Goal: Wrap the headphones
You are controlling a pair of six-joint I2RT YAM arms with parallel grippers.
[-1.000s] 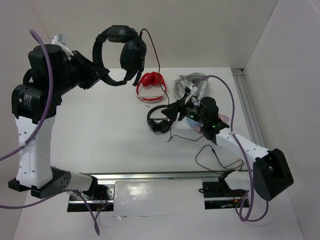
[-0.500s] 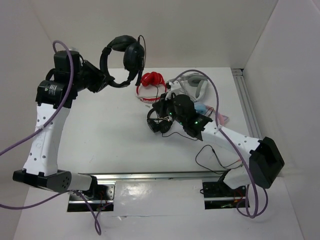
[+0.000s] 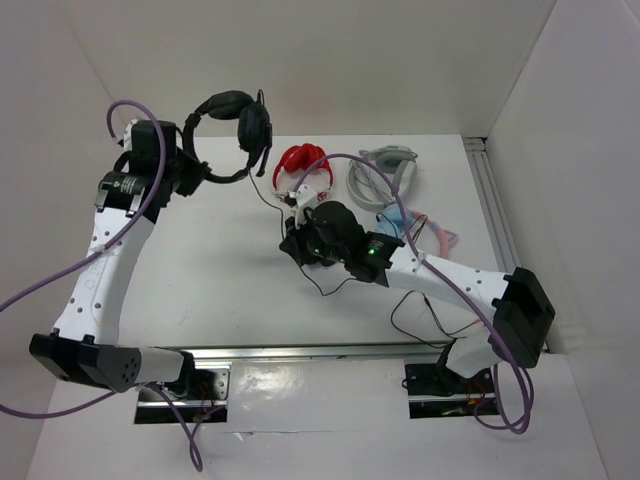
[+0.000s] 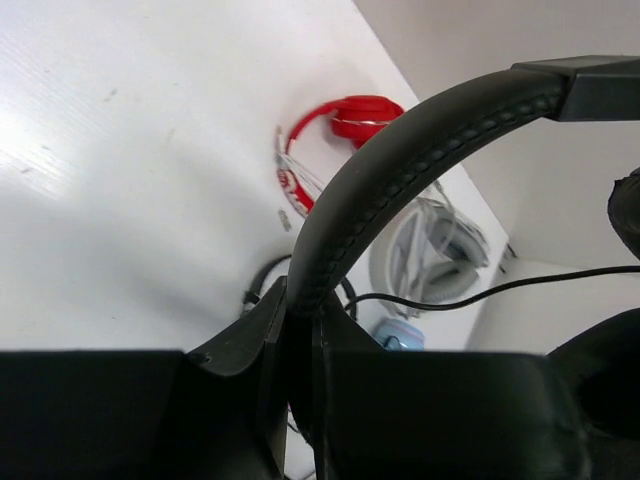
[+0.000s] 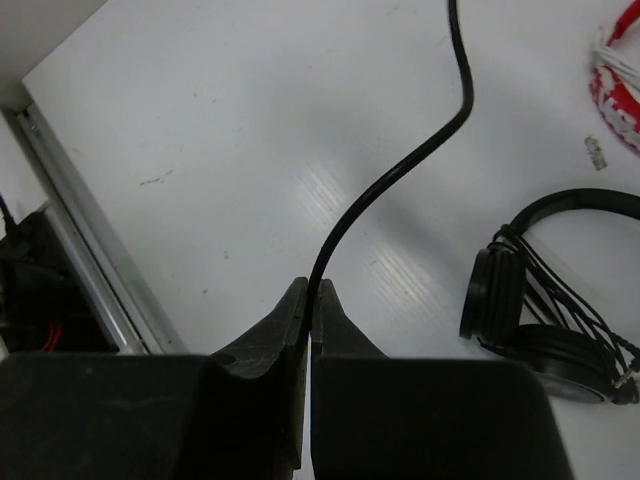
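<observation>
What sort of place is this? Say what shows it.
Probably a robot test cell: white table boxed by white panels, left arm and right arm bolted to its rail, red headphones and other sets laid out.

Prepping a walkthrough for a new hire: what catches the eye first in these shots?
The big black headphones hang in the air at back left, the left gripper clamped on their headband. Their thin cable runs down to mid-table, where the right gripper pinches it. Behind that, a red pair stands out on the white table.
</observation>
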